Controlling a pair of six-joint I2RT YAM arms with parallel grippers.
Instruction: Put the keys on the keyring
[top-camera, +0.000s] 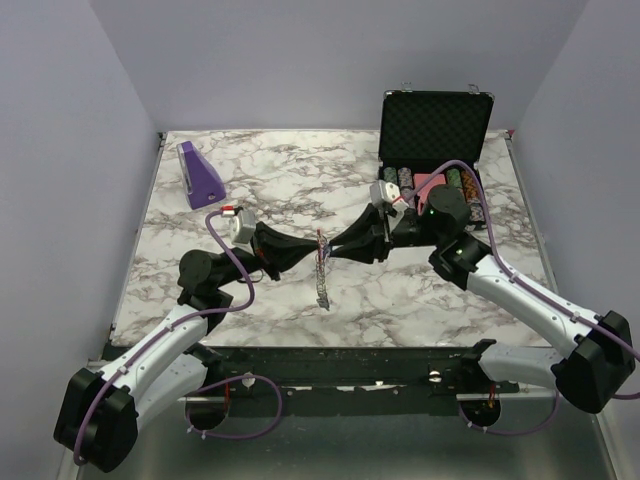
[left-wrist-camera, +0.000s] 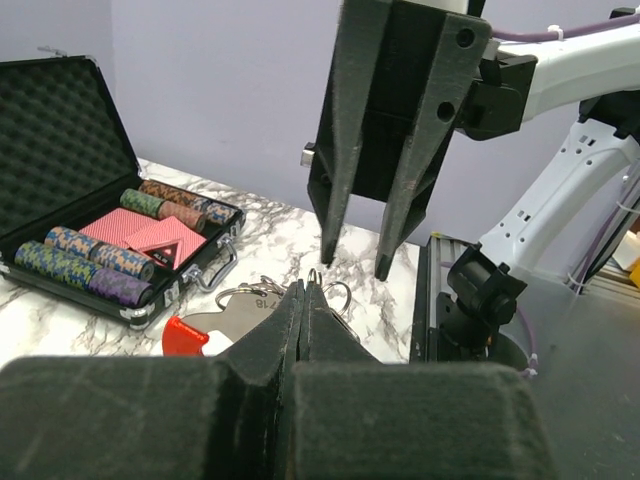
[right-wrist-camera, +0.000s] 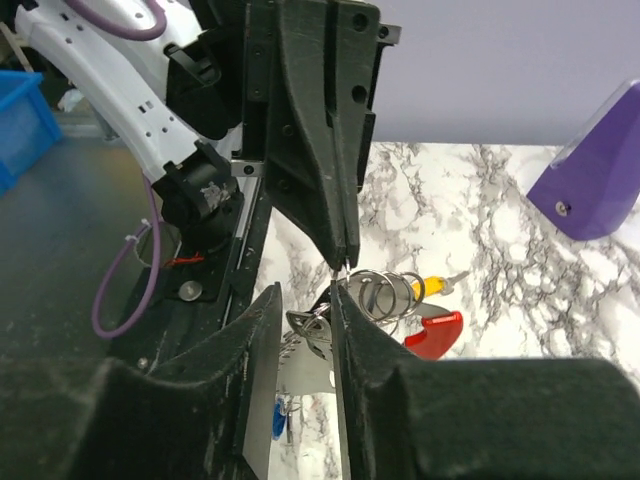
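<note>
**Keyring (top-camera: 321, 272) hangs from a single thin pinch**

Nearest the arm bases, its loose end dangles over the middle of the marble table (top-camera: 230, 300), with the keys (right-wrist-camera: 303, 338) bunched up by the fingertips. That hanging weight could twist the wire out of the hold. A key could also snag on a fingertip and miss the split in the ring. Just above, the left gripper (right-wrist-camera: 342, 262) is clenched tight on the ring's wire and carries the whole load. Facing it, the right gripper (left-wrist-camera: 357, 264) has its fingers (right-wrist-camera: 262, 335) partly apart, straddling the keys. I cannot tell whether either pad touches one. Farther back, the poker chip case (top-camera: 435, 125) and purple block (top-camera: 200, 176) sit well apart from the work.
</note>
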